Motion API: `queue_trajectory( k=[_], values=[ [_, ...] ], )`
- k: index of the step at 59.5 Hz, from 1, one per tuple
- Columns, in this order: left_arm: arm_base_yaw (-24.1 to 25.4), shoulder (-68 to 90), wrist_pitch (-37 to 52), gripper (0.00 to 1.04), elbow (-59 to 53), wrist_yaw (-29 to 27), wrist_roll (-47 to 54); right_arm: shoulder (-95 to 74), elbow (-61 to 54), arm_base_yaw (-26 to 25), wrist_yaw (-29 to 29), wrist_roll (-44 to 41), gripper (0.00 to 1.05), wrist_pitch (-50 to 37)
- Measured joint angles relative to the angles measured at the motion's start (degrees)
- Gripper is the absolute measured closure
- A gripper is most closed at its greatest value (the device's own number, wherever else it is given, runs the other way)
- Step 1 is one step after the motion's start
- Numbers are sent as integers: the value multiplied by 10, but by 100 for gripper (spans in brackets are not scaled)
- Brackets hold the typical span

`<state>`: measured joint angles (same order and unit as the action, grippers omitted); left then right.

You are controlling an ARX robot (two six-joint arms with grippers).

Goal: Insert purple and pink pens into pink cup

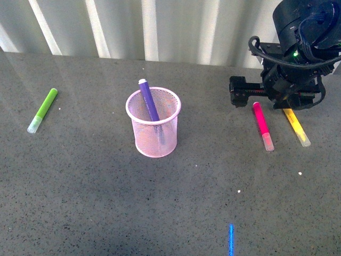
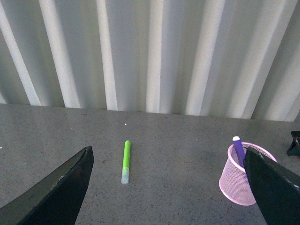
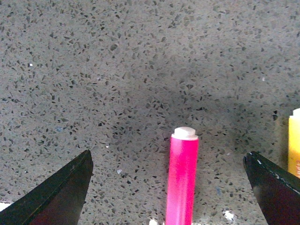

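Note:
The pink cup [image 1: 153,129] stands upright mid-table. The purple pen [image 1: 149,101] leans inside it, its top above the rim. The pink pen [image 1: 262,125] lies flat on the table to the right, clear cap towards the front. My right gripper [image 1: 261,98] is open just above the pen's far end. In the right wrist view the pink pen [image 3: 182,178] lies between the open fingers of the gripper [image 3: 168,159], untouched. My left gripper [image 2: 168,154] is open and empty; its view shows the cup [image 2: 236,187] with the purple pen [image 2: 239,150]. It is out of the front view.
A lime-green marker [image 1: 42,110] lies at the far left and shows in the left wrist view [image 2: 125,161]. A yellow marker [image 1: 296,127] lies just right of the pink pen, its end visible by my right finger [image 3: 294,140]. A corrugated wall [image 1: 160,26] backs the table.

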<state>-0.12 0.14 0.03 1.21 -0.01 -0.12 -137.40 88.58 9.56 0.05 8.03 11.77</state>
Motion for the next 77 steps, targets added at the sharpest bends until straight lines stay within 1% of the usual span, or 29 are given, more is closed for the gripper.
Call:
queue_trajectory(
  k=[6,8,16,18,21,28,31,36,39,42,44,51,59,64,68,77],
  values=[
    [0,0,0,7,0,0,0,-5,5,2,-2,3,7,4],
    [0,0,0,7,0,0,0,-7,7,3,-2,4,10,6],
    [0,0,0,7,0,0,0,-9,6,5,-13,9,31,9],
    [0,0,0,7,0,0,0,-9,5,5,-13,11,34,9],
    [0,0,0,7,0,0,0,-9,2,6,-17,13,43,9],
    [0,0,0,7,0,0,0,-9,-4,7,-16,18,59,9],
    [0,0,0,7,0,0,0,-9,-7,7,-16,22,68,9],
    [0,0,0,7,0,0,0,-8,-11,5,-14,27,78,7],
    [0,0,0,7,0,0,0,-5,-15,3,-16,30,87,6],
    [0,0,0,7,0,0,0,-3,-18,1,-19,32,91,4],
    [0,0,0,7,0,0,0,-1,-22,1,-19,32,93,0],
    [0,0,0,7,0,0,0,5,-36,-1,-19,30,93,-18],
    [0,0,0,7,0,0,0,17,-64,-2,-14,20,93,-68],
    [0,0,0,7,0,0,0,35,-92,0,-9,1,93,-129],
    [0,0,0,7,0,0,0,60,-123,6,-8,-25,93,-196],
    [0,0,0,7,0,0,0,131,-169,26,-42,-43,93,-306]
  ],
)
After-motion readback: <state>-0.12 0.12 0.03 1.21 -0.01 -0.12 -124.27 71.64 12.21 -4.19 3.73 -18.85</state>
